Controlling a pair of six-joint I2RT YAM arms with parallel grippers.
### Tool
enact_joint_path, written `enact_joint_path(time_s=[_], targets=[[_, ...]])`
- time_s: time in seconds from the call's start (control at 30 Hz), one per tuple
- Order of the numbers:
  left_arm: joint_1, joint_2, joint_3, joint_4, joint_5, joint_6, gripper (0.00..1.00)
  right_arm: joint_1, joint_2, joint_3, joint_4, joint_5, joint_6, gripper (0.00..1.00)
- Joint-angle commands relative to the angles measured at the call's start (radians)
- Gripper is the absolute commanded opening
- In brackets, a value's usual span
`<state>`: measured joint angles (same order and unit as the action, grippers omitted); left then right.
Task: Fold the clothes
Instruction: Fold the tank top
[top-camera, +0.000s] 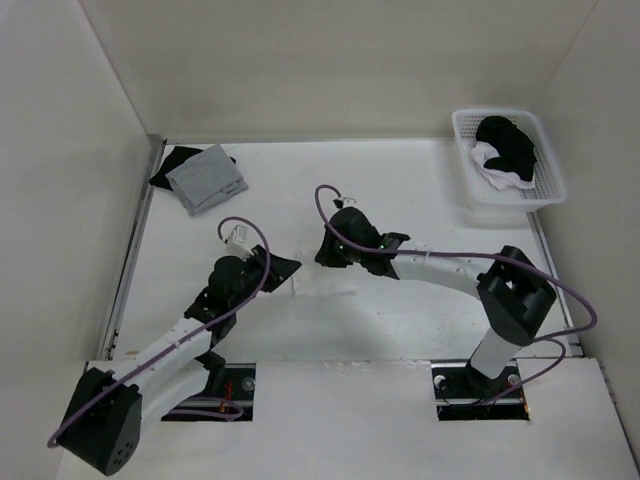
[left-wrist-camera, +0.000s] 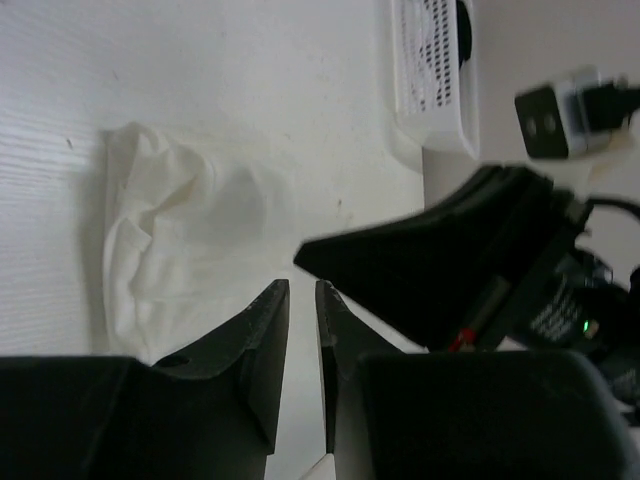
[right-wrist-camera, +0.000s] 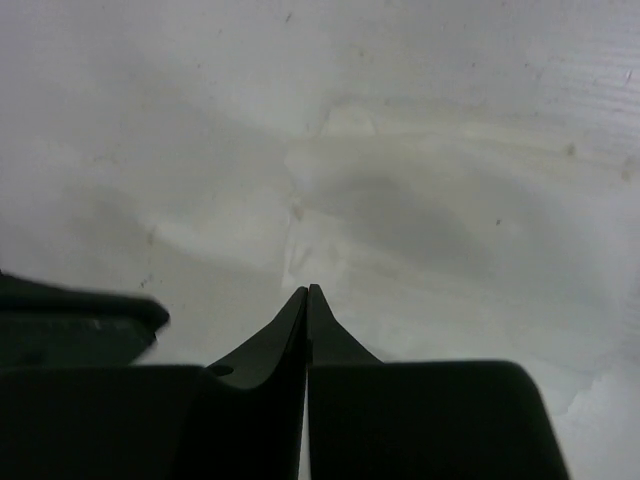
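Right gripper (right-wrist-camera: 308, 291) is pinched fully closed, and I can't tell if any fabric's in there. Left gripper (left-wrist-camera: 302, 286) is barely cracked open and empty. The clothes (left-wrist-camera: 170, 255) sit just ahead of both sets of tips. It's a thin, floppy, wrinkled white lump, so I reckon a lift could come up empty or just bunch it worse.

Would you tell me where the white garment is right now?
In the top view, the white garment lies crumpled centrally, directly between the left claw and the right claw.

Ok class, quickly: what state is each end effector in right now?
Left end effector: slightly open, holding nothing.
Right end effector: closed; grip on white garment unclear.
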<state>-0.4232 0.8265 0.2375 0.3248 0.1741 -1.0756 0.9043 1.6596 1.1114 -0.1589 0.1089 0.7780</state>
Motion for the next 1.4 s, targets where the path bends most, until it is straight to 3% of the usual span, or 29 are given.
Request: enact_joint_path(time_s=[0.0, 0.43, 0.67, 1.0, 1.2, 1.37], targets=[[-0.087, 0.069, 0.019, 0.124, -0.094, 0.022, 0.14, -0.064, 0.063, -0.019, 0.257, -0.178, -0.023, 0.03], [-0.122, 0.499, 0.011, 0.344, -0.174, 0.017, 0.13, -0.144, 0.284, 0.044, 0.478, -0.368, 0.058, 0.04], [-0.125, 0.583, -0.010, 0.358, -0.171, 0.011, 0.13, -0.184, 0.383, 0.079, 0.521, -0.397, 0.089, 0.05], [-0.121, 0.387, -0.060, 0.266, -0.173, -0.001, 0.13, -0.207, 0.465, 0.128, 0.556, -0.388, 0.141, 0.05], [-0.122, 0.215, -0.038, 0.122, -0.193, 0.008, 0.15, -0.210, 0.399, 0.150, 0.588, -0.397, 0.167, 0.13], [-0.113, 0.040, -0.003, -0.027, -0.215, 0.039, 0.20, -0.210, 0.238, 0.095, 0.633, -0.408, 0.168, 0.29]])
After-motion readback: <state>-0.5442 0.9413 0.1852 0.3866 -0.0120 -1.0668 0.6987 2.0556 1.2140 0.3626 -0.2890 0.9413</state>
